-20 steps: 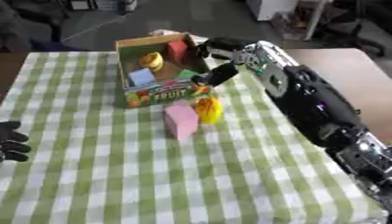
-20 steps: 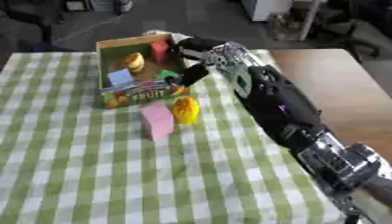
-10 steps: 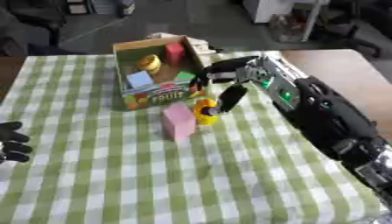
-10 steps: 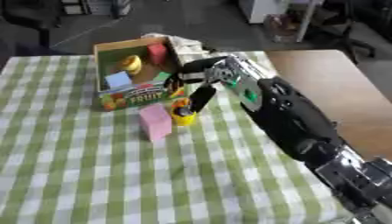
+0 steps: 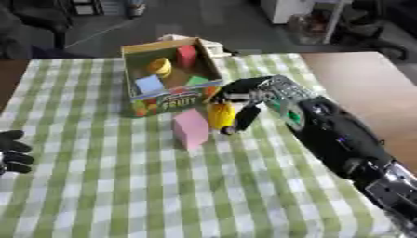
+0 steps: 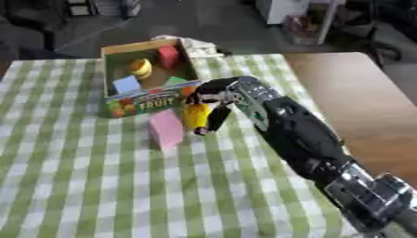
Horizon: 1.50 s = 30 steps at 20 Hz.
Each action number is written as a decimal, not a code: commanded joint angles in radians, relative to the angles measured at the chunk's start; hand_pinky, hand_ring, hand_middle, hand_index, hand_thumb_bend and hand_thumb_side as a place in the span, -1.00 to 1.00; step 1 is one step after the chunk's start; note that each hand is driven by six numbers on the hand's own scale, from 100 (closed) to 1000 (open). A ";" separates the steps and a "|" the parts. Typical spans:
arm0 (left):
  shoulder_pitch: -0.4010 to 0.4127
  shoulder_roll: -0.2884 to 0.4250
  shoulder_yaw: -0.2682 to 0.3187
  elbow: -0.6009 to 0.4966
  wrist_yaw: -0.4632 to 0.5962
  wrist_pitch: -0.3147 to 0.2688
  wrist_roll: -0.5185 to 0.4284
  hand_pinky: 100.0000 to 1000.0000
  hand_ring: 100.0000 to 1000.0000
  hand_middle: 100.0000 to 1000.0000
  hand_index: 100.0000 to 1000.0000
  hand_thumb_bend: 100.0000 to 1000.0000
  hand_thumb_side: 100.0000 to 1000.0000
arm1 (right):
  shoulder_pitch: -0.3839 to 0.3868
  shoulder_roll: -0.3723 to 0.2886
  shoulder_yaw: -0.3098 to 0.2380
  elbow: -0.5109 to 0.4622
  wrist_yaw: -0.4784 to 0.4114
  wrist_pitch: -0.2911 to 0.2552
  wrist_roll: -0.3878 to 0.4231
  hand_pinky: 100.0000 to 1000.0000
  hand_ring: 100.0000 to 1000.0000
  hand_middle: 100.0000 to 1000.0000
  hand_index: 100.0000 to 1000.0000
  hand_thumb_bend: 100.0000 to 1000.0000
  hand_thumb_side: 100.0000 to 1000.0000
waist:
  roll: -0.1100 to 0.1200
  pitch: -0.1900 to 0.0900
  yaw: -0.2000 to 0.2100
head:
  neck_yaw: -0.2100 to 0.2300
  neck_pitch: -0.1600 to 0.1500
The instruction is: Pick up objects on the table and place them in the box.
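Note:
An open cardboard fruit box [image 5: 169, 98] stands at the back of the checked table, holding a yellow piece [image 5: 159, 67], a red block [image 5: 187, 56], a blue block [image 5: 149, 84] and a green piece [image 5: 196, 80]. In front of it a pink block [image 5: 190, 128] stands on the cloth. Right beside the pink block is a yellow object [image 5: 219, 115]. My right hand [image 5: 244, 95] reaches over it from the right, fingers [image 5: 245, 119] curled over its top and thumb down its right side. My left hand [image 5: 11, 151] rests open at the lower left edge.
The green-and-white checked cloth [image 5: 122, 186] covers most of the table. Bare brown tabletop [image 5: 366, 88] shows at the right. A white thing [image 5: 213, 46] lies just behind the box. Chairs and furniture stand on the floor beyond the table.
My right hand has come down from beside the box's front to the yellow object and closed around it. The picture has shifted a little. The left hand has stayed put.

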 commanded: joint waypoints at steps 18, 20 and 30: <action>-0.004 0.016 0.004 -0.012 -0.002 -0.002 0.001 0.12 0.12 0.09 0.54 -1.00 0.44 | -0.115 -0.059 -0.067 -0.085 -0.167 0.137 -0.264 0.31 0.07 -0.29 -0.10 -1.00 -1.00 | 0.008 -0.013 0.007 | 0.000 0.004; -0.005 0.013 0.001 -0.011 0.001 -0.002 -0.002 0.12 0.12 0.09 0.54 -1.00 0.44 | -0.138 -0.043 -0.080 -0.042 -0.173 0.169 -0.281 0.29 0.06 -0.24 -0.04 -1.00 -1.00 | 0.013 -0.014 0.014 | -0.004 0.004; -0.026 0.003 -0.016 -0.015 0.010 -0.005 -0.021 0.12 0.13 0.09 0.54 -1.00 0.45 | -0.190 0.065 -0.116 0.176 -0.104 0.280 -0.549 0.30 0.18 0.08 0.40 -0.84 -0.57 | 0.023 0.008 0.061 | -0.032 0.004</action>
